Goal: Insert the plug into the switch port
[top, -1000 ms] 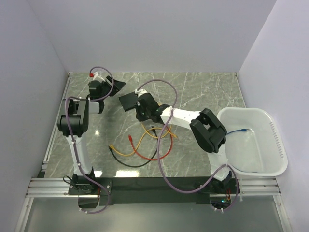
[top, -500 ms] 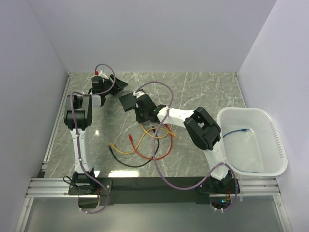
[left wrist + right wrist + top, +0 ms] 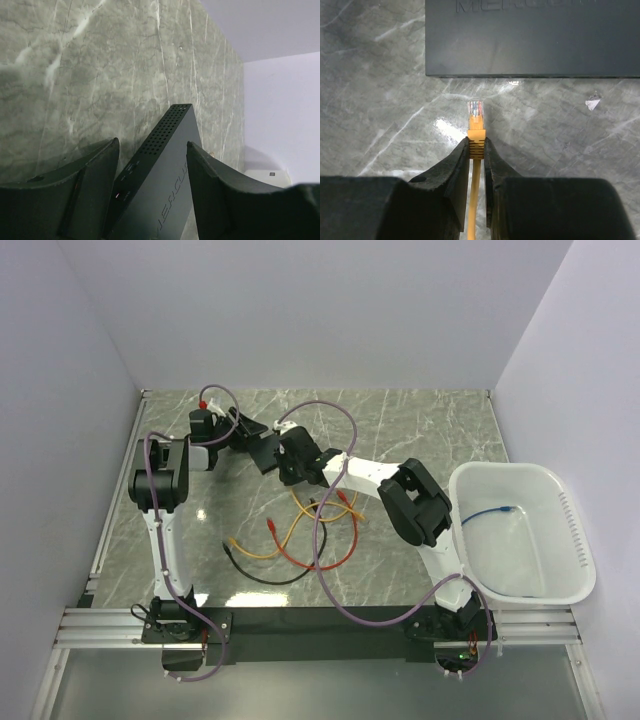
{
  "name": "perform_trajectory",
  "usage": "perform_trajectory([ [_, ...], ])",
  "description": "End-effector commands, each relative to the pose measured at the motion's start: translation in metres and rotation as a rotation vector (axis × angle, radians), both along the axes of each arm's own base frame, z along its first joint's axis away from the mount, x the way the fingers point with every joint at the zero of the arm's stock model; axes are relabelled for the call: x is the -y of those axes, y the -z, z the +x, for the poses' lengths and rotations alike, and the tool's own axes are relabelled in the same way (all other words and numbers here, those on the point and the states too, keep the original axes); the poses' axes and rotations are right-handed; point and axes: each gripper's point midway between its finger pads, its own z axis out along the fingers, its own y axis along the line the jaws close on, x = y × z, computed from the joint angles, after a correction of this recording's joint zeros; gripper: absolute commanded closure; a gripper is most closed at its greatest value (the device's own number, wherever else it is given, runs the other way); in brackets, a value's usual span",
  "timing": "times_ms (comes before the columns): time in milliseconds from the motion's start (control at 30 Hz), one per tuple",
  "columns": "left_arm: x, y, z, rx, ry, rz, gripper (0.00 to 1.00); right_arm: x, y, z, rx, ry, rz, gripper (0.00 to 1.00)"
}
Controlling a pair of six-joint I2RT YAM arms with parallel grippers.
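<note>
Approach step, before insertion. Right tool point(image 3: 476, 147) pinches the ribbed orange boot of the plug point(image 3: 475, 112), its clear squarish tip aimed at the switch point(image 3: 530, 40) and near it but apart. Left tool point(image 3: 152, 145) straddles that flat matte-black box on the grey marbled surface point(image 3: 380, 90); whether it grips cannot be told. Next move, likely: bring the socket edge round to the plug, since no ports show here, then align squarely.

Left arm point(image 3: 160, 480): white links, black joint housings.
Right arm point(image 3: 415, 505): white links, bulkier black joint housings.
Cables point(image 3: 322, 540): mauve-grey hose looped along each arm; red fitting point(image 3: 203, 400) at the left wrist.
Left fingers point(image 3: 90, 187): matte black, broad, rounded tips.
Right fingers point(image 3: 449, 175): matte black, narrowing wedges.
Bases point(image 3: 178, 625): black mounts.
</note>
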Motion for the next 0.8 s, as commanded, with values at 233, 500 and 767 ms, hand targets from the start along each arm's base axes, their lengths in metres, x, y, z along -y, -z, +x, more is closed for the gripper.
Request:
perform_trajectory([
  [233,0.008,0.02,-0.027,-0.094,0.042,0.014,0.37,-0.009,-0.011,0.008,0.04,0.0,0.037,1.0],
  [500,0.015,0.017,-0.026,-0.046,0.066,0.006,0.37,-0.016,-0.004,0.004,0.031,-0.007,0.025,1.0],
  [767,0.02,0.02,-0.026,-0.05,0.071,0.011,0.37,-0.021,0.004,0.005,0.024,-0.005,0.017,1.0],
])
